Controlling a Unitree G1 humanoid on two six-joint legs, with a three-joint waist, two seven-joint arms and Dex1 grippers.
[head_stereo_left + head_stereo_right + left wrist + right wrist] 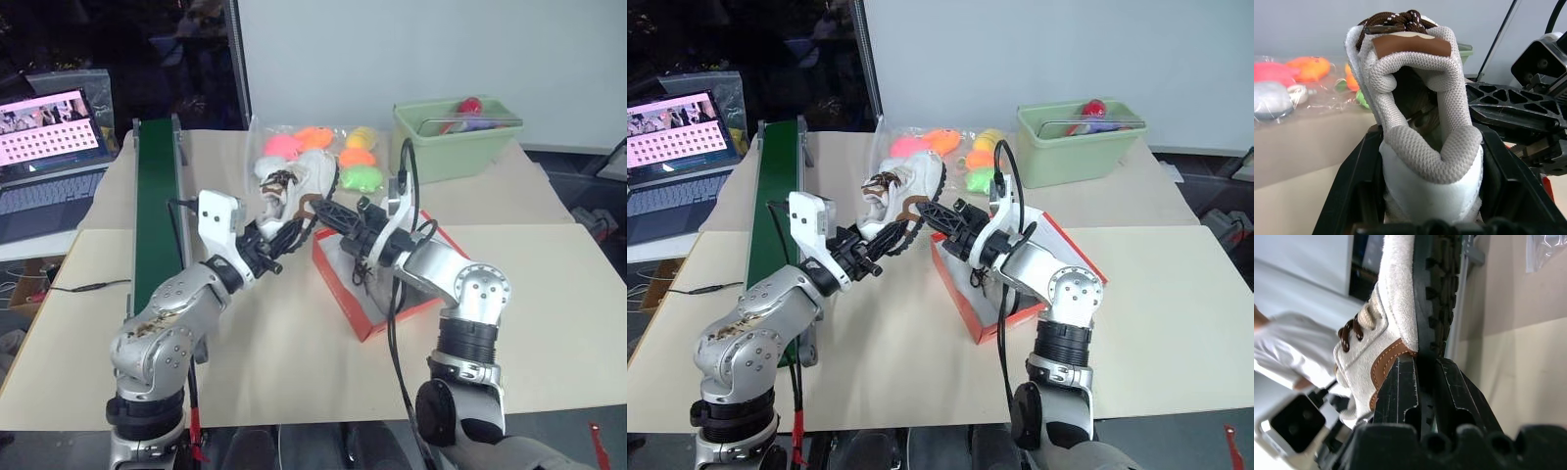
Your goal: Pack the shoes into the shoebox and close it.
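A white sneaker [906, 186] with dark brown laces hangs above the counter [1176, 294], held between both arms, its toe pointing toward 12 o'clock and the heap of toys; the left gripper [277, 247] has its two black fingers clamped on either side of the heel, as the left wrist view shows, with the padded collar and brown tongue patch rising between them; the right gripper [933, 212] comes in from 3 o'clock, and in the right wrist view its fingers [1400, 391] stand nearly together, pinching the edge of the black treaded sole just below the tan heel patch; the orange-red shoebox [423, 305] lies open on the counter at about 4 o'clock from the raised shoe, under the right forearm; the other sneaker lies inside it; bagged pink, orange, yellow and green toys [333, 152] sit at 12 o'clock; a pale green bin [460, 142] stands at 2 o'clock; a green conveyor belt [155, 211] runs along 9 o'clock, a laptop [49, 147] beyond it.
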